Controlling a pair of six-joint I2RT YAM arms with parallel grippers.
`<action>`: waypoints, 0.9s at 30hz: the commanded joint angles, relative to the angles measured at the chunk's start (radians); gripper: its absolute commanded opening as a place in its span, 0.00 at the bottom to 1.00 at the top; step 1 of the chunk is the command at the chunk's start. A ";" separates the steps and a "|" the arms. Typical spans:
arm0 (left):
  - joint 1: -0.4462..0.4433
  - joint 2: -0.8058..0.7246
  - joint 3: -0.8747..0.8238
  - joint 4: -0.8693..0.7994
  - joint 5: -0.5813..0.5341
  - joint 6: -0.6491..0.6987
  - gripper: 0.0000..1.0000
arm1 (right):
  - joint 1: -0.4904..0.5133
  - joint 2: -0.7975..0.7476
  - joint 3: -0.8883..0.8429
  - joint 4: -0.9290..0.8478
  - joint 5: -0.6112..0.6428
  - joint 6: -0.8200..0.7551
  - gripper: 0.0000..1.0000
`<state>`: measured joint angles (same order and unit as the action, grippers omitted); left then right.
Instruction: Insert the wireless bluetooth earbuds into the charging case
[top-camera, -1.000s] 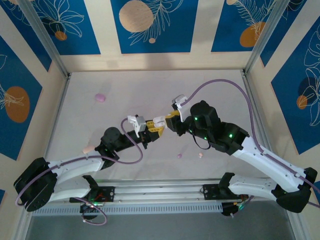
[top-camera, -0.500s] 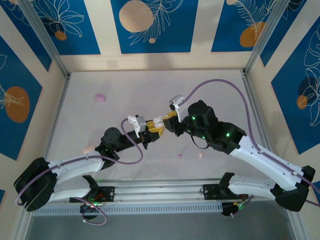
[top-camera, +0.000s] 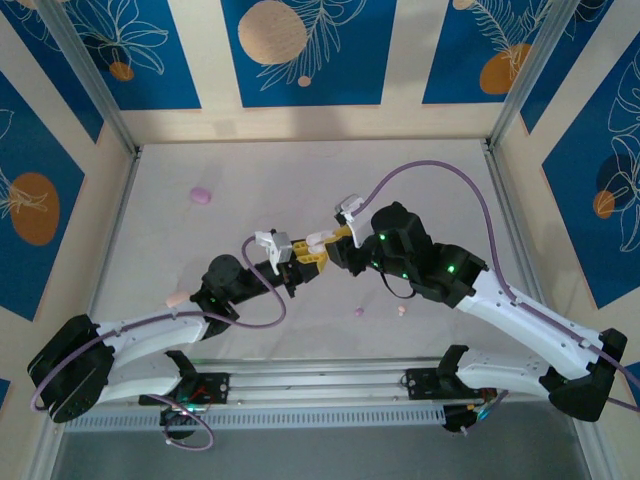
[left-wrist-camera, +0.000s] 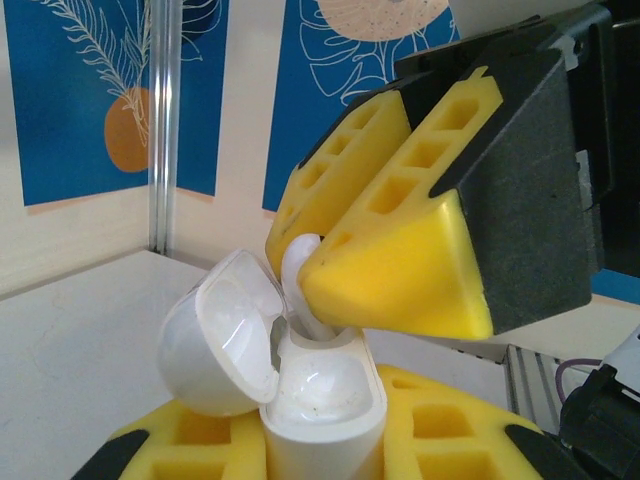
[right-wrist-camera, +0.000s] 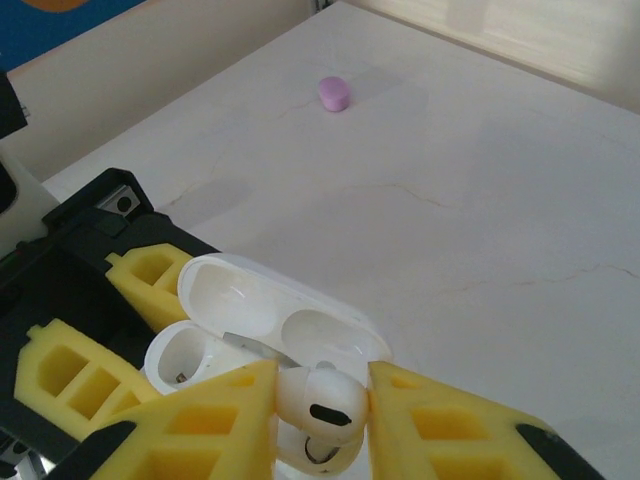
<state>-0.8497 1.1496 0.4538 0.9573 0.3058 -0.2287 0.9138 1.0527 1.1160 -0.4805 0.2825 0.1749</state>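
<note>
Left gripper (top-camera: 303, 258) was clamped on white charging case (left-wrist-camera: 322, 400), held upright over mid-desk, lid (left-wrist-camera: 215, 345) hinged open. Right gripper (right-wrist-camera: 320, 405) was nearly closed, pinching white earbud (left-wrist-camera: 298, 268) just over case's open mouth; stem possibly entering slot, hard to tell. Purple case (right-wrist-camera: 334, 93) lay well apart on desk (right-wrist-camera: 480, 200). Purple earbud (top-camera: 359, 311) and pink earbud (top-camera: 401, 311) lay loose near front edge.
</note>
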 joint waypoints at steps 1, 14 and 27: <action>-0.014 0.001 0.034 0.067 -0.014 0.004 0.18 | -0.010 -0.011 -0.008 -0.054 -0.103 -0.013 0.28; -0.015 -0.009 0.034 0.057 0.000 0.011 0.18 | -0.039 -0.022 0.008 -0.066 -0.146 0.046 0.42; -0.015 -0.005 0.030 0.049 0.005 0.021 0.18 | -0.116 -0.057 0.045 -0.040 -0.239 0.205 0.57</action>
<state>-0.8539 1.1492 0.4538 0.9577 0.3054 -0.2253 0.8150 1.0149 1.1217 -0.5205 0.0868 0.3153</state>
